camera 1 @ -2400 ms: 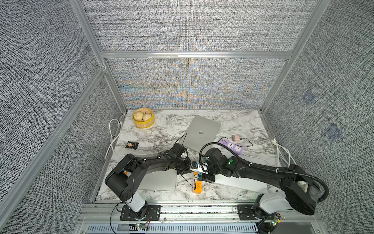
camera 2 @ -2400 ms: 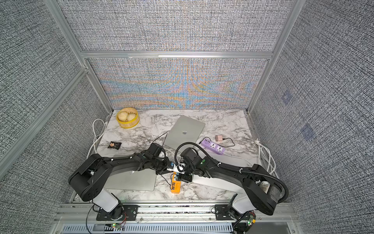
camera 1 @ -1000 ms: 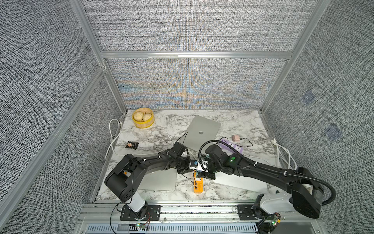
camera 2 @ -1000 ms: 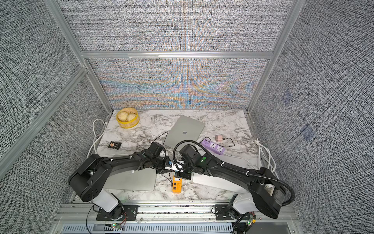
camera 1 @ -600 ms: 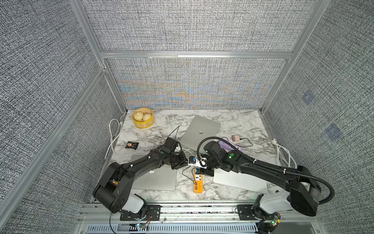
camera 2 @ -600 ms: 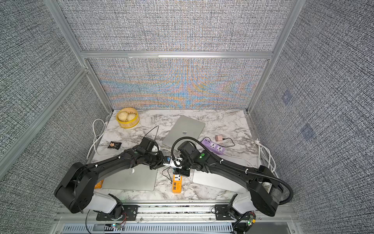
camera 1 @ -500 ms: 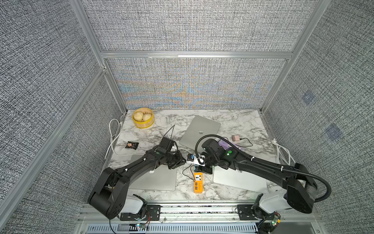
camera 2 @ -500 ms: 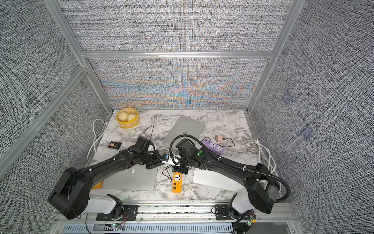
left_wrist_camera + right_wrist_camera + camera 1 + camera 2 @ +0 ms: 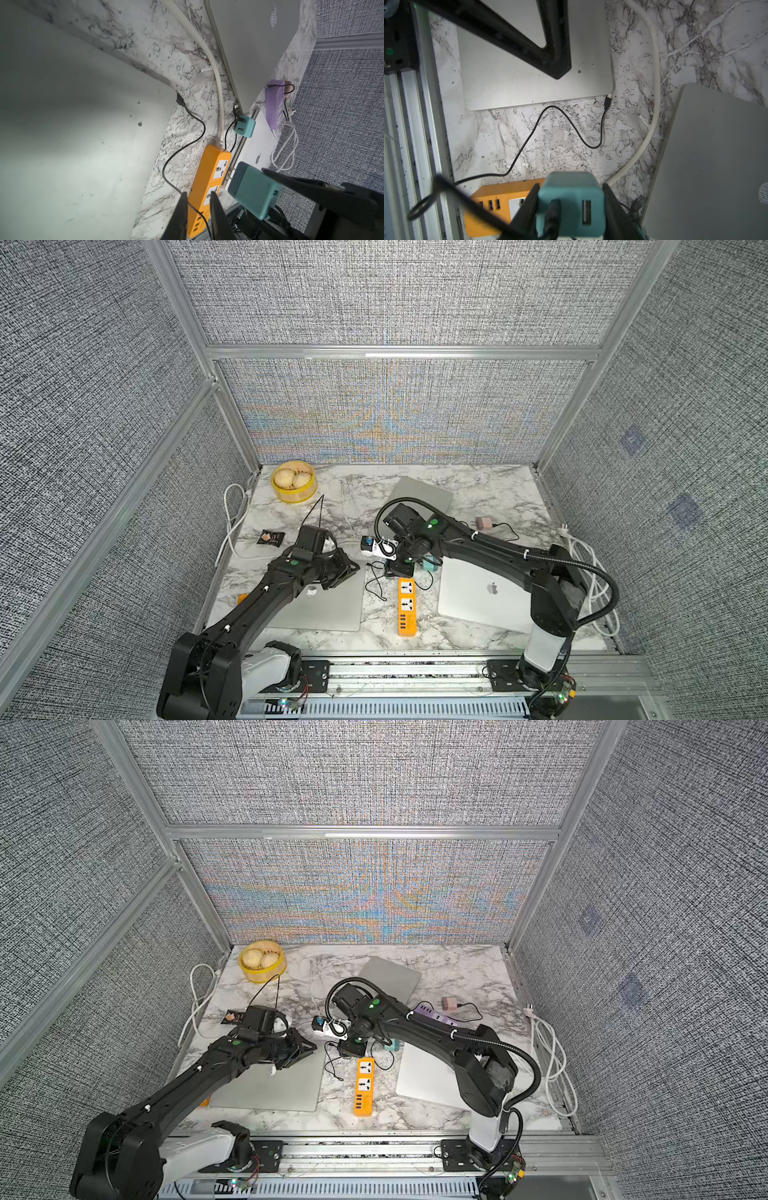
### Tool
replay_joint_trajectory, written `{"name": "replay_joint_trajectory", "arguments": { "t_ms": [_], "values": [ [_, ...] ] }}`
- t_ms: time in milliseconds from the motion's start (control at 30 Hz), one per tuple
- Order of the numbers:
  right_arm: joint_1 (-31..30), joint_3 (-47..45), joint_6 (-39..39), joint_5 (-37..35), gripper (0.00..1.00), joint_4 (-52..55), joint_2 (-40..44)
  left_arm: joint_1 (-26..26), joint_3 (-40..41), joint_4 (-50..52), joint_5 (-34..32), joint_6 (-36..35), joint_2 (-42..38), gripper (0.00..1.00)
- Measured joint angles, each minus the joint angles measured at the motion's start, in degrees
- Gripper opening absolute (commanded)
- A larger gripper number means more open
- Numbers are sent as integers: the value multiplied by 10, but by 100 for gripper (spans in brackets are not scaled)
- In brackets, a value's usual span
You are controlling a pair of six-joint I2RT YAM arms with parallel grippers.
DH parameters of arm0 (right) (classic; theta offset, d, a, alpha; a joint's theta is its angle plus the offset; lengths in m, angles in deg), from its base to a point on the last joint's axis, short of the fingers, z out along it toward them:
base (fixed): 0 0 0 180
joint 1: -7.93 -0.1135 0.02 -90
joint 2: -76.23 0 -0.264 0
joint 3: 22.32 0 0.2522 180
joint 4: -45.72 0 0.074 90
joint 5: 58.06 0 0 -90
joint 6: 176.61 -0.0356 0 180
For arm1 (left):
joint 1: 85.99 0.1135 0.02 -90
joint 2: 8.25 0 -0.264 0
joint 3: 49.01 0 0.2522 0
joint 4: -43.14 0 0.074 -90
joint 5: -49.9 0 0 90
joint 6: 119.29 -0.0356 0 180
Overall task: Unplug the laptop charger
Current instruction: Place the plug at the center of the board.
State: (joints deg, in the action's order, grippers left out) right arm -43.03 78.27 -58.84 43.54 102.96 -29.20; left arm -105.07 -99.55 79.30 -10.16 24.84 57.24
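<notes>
Teal charger (image 9: 253, 193) is pinched by the right hand (image 9: 571, 188) near the orange power strip (image 9: 209, 178); the left hand (image 9: 198, 194) is held slightly spread.

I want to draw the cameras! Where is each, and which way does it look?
Both top views: high in front, looking down on the marble table; the left arm and right arm show.
Left wrist: on the left arm, looking across the table; the left gripper shows.
Right wrist: on the right arm, looking down; the right gripper shows, shut on the teal charger.
Both wrist views share that charger and the orange power strip.
</notes>
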Motion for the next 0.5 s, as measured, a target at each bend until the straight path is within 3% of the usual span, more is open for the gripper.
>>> {"name": "replay_joint_trajectory", "arguments": {
  "t_ms": [500],
  "values": [
    [9,151,-39,-46,38,138,-134,30,26,24,2,-19,-35,21]
  ]
}}
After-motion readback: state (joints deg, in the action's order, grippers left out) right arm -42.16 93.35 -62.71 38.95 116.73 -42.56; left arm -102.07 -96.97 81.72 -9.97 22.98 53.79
